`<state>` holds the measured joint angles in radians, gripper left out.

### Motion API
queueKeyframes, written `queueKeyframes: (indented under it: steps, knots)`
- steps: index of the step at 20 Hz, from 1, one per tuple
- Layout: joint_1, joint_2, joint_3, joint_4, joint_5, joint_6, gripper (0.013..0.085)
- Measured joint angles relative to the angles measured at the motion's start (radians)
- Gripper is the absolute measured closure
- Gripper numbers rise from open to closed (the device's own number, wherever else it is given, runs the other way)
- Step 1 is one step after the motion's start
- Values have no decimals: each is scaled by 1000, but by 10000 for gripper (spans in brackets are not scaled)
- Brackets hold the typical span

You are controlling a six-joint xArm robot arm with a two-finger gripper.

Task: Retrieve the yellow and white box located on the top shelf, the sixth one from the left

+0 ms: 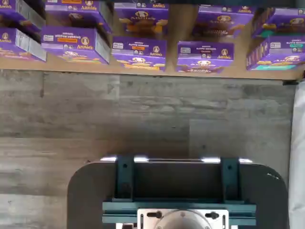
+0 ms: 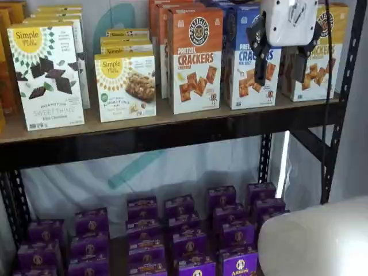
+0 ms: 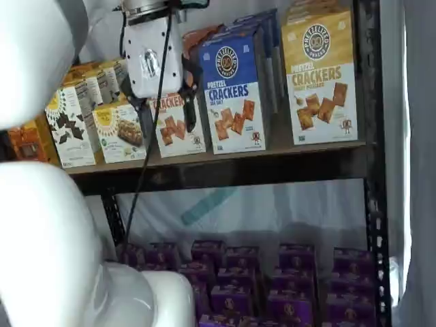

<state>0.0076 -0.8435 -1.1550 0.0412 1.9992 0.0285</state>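
Nearest the lens, the gripper (image 2: 282, 68) hangs with its fingers plainly parted, to the left of the yellow and white box (image 3: 320, 78) at the top shelf's (image 3: 225, 163) right end, presumably lining up to grasp.

Top shelf (image 2: 144, 123): matt brown wooden board, black metal rail. Yellow and white box (image 3: 320, 75): smooth printed cardboard. Gripper (image 2: 280, 66): glossy white body.

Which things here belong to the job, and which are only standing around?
For the job:
yellow and white box
top shelf
gripper, fingers apart

Only standing around:
orange cracker box
blue cracker box
purple boxes below
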Motion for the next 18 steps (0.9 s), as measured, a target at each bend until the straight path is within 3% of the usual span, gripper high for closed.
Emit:
queueKeyframes:
  steps: [5, 11, 18]
  knots:
    - [-18, 41, -35, 18, 67, -8, 130]
    - [-14, 38, -31, 4, 48, -12, 130]
    - [-15, 33, -19, -48, -1, -35, 130]
